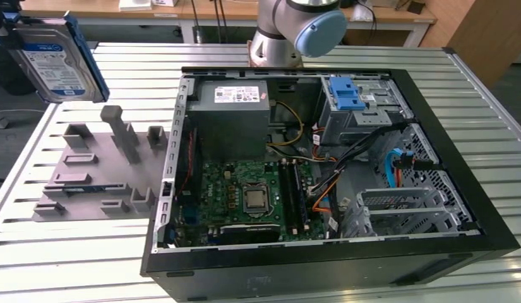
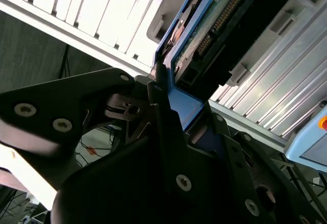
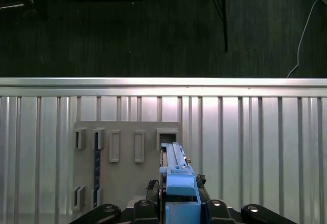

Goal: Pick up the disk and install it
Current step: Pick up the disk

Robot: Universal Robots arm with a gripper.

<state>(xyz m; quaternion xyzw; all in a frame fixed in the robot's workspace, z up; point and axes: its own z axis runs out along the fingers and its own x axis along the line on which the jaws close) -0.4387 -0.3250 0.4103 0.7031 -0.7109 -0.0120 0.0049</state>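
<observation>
Pinching the disk (image 1: 58,60) by one end with the claw (image 2: 181,106), black fingers (image 2: 161,122) pressed against the blue side rails in both wrist views. Holding it upright, high at the exterior view's left, label turned toward that camera. Hanging above the grey holder block (image 1: 91,170) on the slatted table (image 1: 66,265), clear of its posts and well apart from the open computer case (image 1: 328,274).

Judging this as the carry stage: lifted, not yet installed. Needing a steady squeeze, with only one end gripped and the heavy body probably free to swing or slip. Calling for smooth, slow travel and no sudden twisting of the wrist. Calling too for care around the case wall and the loose cables (image 1: 361,145) beside the drive bay (image 1: 365,110) with its blue latch (image 1: 346,95), probably the likeliest things to snag a rail. Appearing straight and edge-on in the first wrist view, so seemingly sitting square in the grip; worth guarding that alignment all through the carry.
</observation>
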